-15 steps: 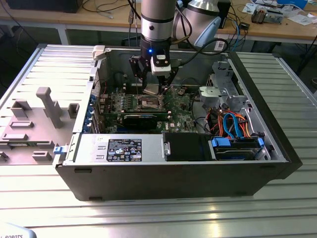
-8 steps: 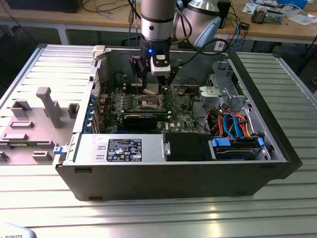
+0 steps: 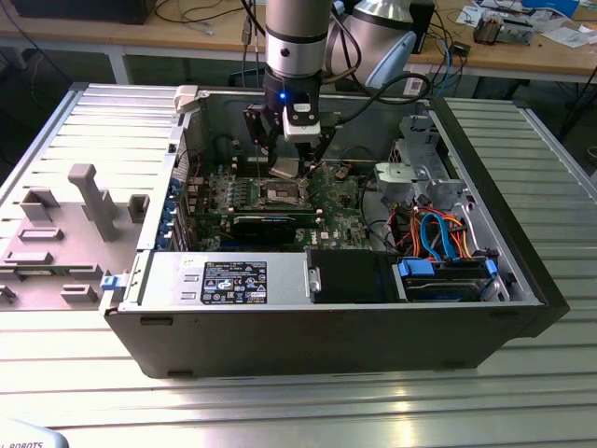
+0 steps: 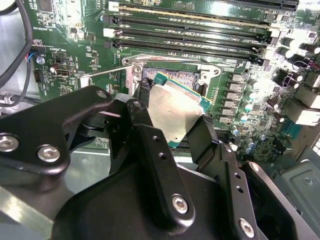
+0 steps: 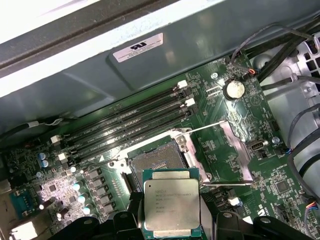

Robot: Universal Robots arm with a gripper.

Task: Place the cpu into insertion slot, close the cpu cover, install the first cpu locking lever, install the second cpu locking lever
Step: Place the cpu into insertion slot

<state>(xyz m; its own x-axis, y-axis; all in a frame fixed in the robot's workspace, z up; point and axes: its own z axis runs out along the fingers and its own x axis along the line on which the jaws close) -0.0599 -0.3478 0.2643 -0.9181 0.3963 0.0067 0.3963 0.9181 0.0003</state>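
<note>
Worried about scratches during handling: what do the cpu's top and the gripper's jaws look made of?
The cpu: top looks like dull silver-grey metal with a soft matte sheen; its green rim suggests circuit-board laminate. The gripper, closed on the cpu: jaws look black and semi-matte, with silvery screws; anodised metal or hard plastic, the look leaves that open.

Silver-grey arm (image 3: pixel 297 33) w/ blue LED (image 3: pixel 283 96), black cables (image 3: pixel 373 84) alongside, white block (image 3: pixel 300 123) at wrist; black gripper (image 4: pixel 172 117), jointed linkage fingers (image 4: pixel 160 165) studded w/ silver screws (image 4: pixel 180 202).
</note>
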